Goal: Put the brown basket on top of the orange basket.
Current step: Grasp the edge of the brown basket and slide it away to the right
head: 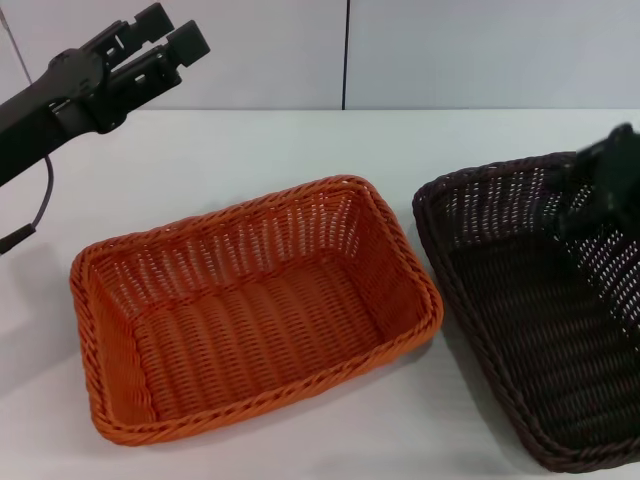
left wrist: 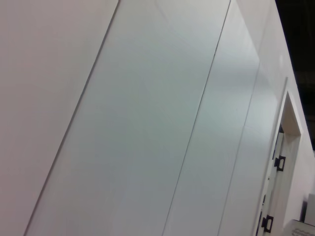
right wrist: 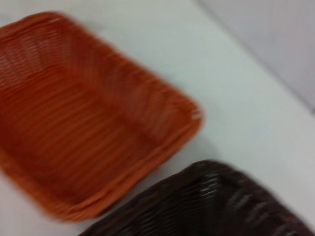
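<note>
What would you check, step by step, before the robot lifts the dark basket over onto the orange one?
1. Orange basket empty and upright on the table: ok.
2. Brown basket beside it, apart, nothing inside: ok.
3. Right gripper at the brown basket's far rim: ok, it sits over that rim.
4. Right gripper actually clamped on the rim: cannot tell, it is blurred.
5. Left gripper out of the way: ok, raised at the far left, fingers apart, holding nothing.
6. Brown basket lifted yet: not ok, it looks to rest on the table.
</note>
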`<action>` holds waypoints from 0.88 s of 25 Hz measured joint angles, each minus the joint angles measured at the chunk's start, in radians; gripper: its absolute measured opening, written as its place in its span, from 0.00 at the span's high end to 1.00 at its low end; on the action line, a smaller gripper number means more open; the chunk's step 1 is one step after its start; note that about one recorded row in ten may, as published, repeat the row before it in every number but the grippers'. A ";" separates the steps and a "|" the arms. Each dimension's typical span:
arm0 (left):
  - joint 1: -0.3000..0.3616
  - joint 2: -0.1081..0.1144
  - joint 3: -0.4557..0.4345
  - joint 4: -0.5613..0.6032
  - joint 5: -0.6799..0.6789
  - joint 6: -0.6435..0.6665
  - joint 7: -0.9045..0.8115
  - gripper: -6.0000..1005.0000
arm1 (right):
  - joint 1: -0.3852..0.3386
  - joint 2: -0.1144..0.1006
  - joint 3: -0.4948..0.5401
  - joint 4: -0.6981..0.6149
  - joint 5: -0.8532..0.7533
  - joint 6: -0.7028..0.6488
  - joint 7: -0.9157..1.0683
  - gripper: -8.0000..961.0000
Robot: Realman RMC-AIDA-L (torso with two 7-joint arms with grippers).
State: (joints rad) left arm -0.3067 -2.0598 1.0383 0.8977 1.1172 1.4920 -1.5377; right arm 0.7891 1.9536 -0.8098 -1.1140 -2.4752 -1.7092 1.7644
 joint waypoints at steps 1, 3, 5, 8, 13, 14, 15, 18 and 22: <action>0.007 0.000 -0.002 0.001 0.000 0.000 -0.003 0.17 | -0.004 0.000 -0.005 -0.028 -0.023 -0.065 -0.001 0.40; 0.010 0.000 -0.005 0.003 0.000 0.000 -0.005 0.17 | -0.008 0.000 -0.008 -0.042 -0.035 -0.086 0.001 0.40; 0.014 0.001 -0.009 0.004 0.000 0.001 -0.006 0.17 | -0.024 0.002 -0.010 -0.073 -0.062 -0.116 0.005 0.40; 0.015 0.001 -0.011 0.002 0.000 0.001 -0.006 0.17 | -0.044 0.004 -0.011 -0.089 -0.070 -0.159 0.003 0.40; 0.010 0.003 -0.014 0.001 -0.001 0.000 -0.006 0.17 | -0.048 0.004 -0.019 -0.101 -0.109 -0.288 0.004 0.40; 0.010 0.003 -0.014 0.001 -0.001 0.000 -0.006 0.17 | -0.048 0.007 -0.021 -0.108 -0.125 -0.311 0.006 0.40; 0.006 0.003 -0.015 0.001 -0.001 -0.002 -0.006 0.17 | -0.049 0.013 -0.023 -0.120 -0.142 -0.325 0.007 0.40; 0.003 0.003 -0.018 0.000 -0.001 -0.004 -0.006 0.17 | -0.058 0.030 -0.031 -0.149 -0.178 -0.350 0.009 0.40; 0.001 0.003 -0.020 0.000 -0.001 -0.008 -0.006 0.17 | -0.067 0.043 -0.056 -0.150 -0.188 -0.361 0.010 0.40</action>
State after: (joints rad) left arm -0.3060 -2.0570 1.0179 0.8979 1.1166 1.4839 -1.5433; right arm 0.7224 1.9962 -0.8653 -1.2638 -2.6635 -2.0698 1.7745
